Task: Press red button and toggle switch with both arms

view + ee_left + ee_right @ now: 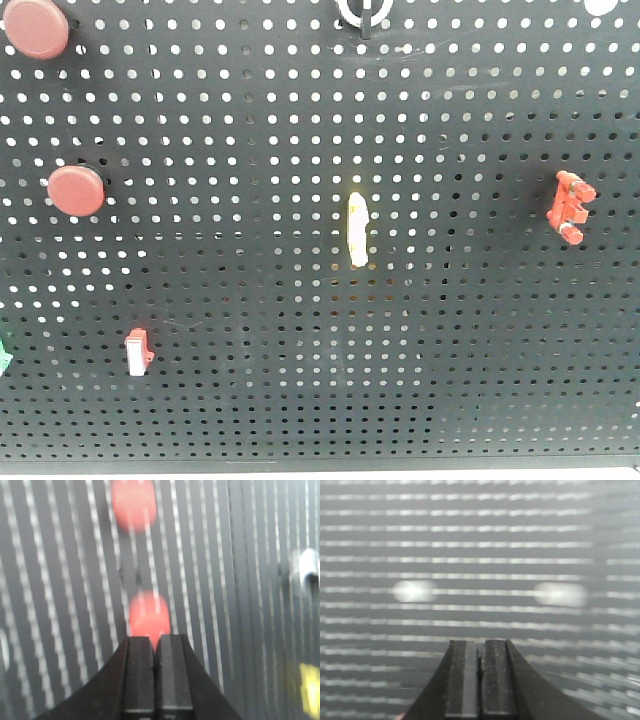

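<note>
1. Front view: a black pegboard [450,380] fills the frame. It carries two red buttons on its left side, the upper button [35,28] at the top-left corner and the lower button [75,190] below it, well apart
2. Same view: a yellow switch [357,230] sits near the board's centre, a red switch [570,207] at far right and a small red-and-white switch [137,352] at lower left. I cannot tell which one is the toggle
3. Left wrist view, heavily blurred: the left gripper [155,639] is clenched. Its fingers [139,675] are pressed flat together with nothing between them
4. The lower button lies well beyond the left fingertips, in line with the seam between them, and the tips hide its bottom edge. Tips and button do not touch. The upper button sits higher in the frame, slightly left
5. Right wrist view, also blurred: the right gripper [480,644] is clenched and empty, facing the board. Two pale smears [413,591] lie ahead, one to each side of the tips and apart from them. What they are, I cannot tell
</note>
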### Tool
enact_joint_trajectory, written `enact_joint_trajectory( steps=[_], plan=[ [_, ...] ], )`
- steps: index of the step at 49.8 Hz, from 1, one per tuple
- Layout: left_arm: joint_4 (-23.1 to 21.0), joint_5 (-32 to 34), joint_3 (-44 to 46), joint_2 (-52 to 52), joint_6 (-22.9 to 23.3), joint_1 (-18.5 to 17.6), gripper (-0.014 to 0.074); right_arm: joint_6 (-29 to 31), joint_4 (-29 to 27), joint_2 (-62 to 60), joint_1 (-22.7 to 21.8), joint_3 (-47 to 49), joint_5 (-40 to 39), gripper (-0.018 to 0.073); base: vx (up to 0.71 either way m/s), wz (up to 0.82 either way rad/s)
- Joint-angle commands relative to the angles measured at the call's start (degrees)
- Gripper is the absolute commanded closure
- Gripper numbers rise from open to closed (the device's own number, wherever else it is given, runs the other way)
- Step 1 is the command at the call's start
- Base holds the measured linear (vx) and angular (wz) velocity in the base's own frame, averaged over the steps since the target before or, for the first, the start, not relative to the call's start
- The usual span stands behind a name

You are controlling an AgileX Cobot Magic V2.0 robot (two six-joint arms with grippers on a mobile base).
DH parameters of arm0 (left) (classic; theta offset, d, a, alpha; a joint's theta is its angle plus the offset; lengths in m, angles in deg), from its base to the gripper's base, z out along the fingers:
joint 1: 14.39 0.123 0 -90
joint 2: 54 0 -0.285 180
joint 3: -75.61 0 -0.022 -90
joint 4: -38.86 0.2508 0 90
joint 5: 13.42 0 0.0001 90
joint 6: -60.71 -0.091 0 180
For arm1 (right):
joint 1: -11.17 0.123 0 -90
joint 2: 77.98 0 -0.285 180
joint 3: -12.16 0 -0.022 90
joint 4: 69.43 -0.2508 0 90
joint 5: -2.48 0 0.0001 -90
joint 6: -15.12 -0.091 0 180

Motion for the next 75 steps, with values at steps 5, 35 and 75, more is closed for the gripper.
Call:
enact_joint_trajectory(
  steps=[5, 35, 75],
  plan=[
    [0.07, 10.38, -8.57, -5.7, 0.26, -0.24, 0.0596, 0.05, 3.89, 6.41, 10.91, 6.15, -5.36, 0.0563, 0.0, 0.0],
    [0.12, 12.09, -12.31, -10.12, 0.03, -0.17, 0.0596, 2.53, 3.78, 31.21, 31.36, 30.37, -2.4, 0.0563, 0.0, 0.0],
    [0.12, 14.54, -12.31, -10.06, 0.03, -0.17, 0.0596, 7.03, 2.33, 32.32, 27.19, 36.31, 7.55, 0.0563, 0.0, 0.0]
  ],
)
